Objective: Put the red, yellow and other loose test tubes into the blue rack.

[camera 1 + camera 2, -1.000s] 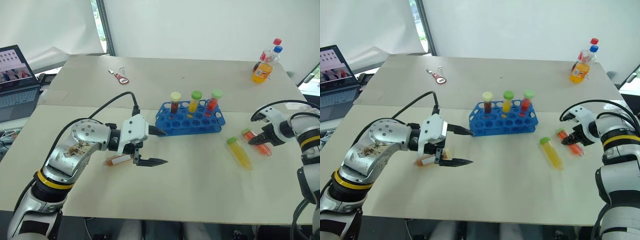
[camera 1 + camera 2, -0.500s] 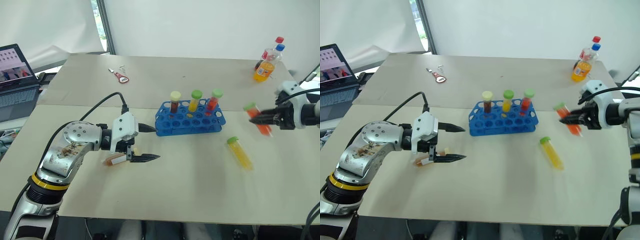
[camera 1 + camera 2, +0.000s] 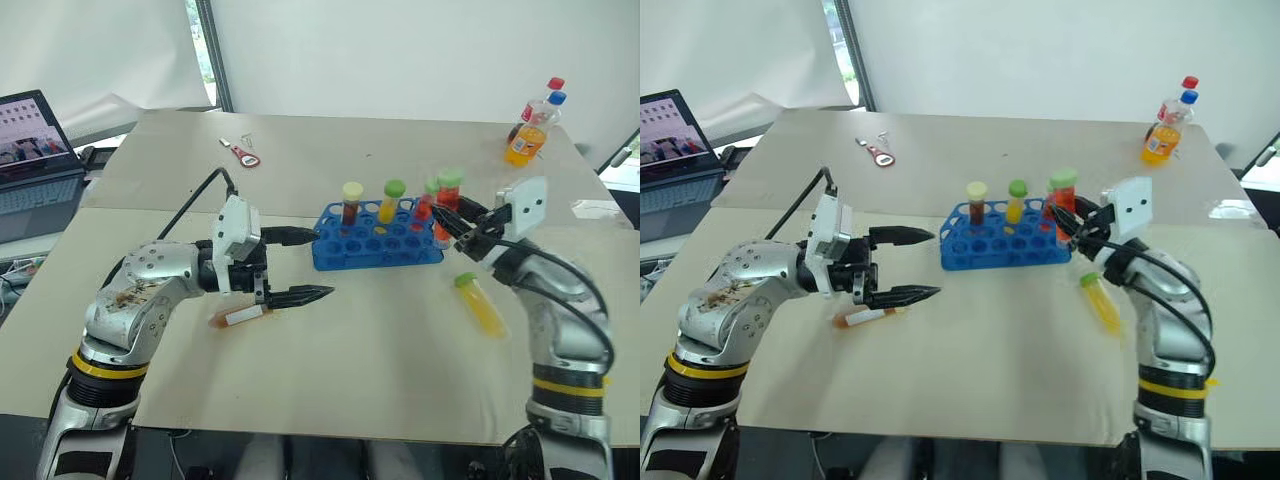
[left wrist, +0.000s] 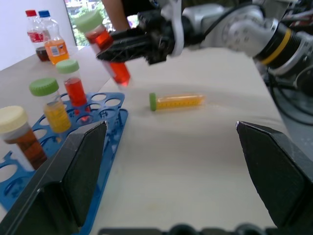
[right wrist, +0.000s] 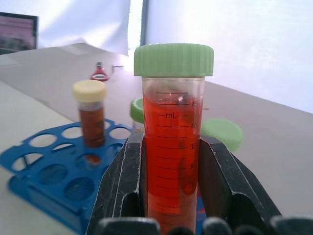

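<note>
The right gripper (image 5: pixel 168 196) is clamped on the red tube (image 5: pixel 172 147) below its green cap, holding it upright just above the right end of the blue rack (image 3: pixel 380 240), where three capped tubes already stand in the back row. To seat it well, the tube should probably stay vertical, be centred over an empty hole clear of the neighbouring caps, and go straight down before release. The left gripper (image 3: pixel 305 265) hangs wide and empty over the brown tube (image 3: pixel 240 316); the yellow tube (image 3: pixel 479 304) lies on the table (image 3: pixel 350 360) beside the rack's right end.
</note>
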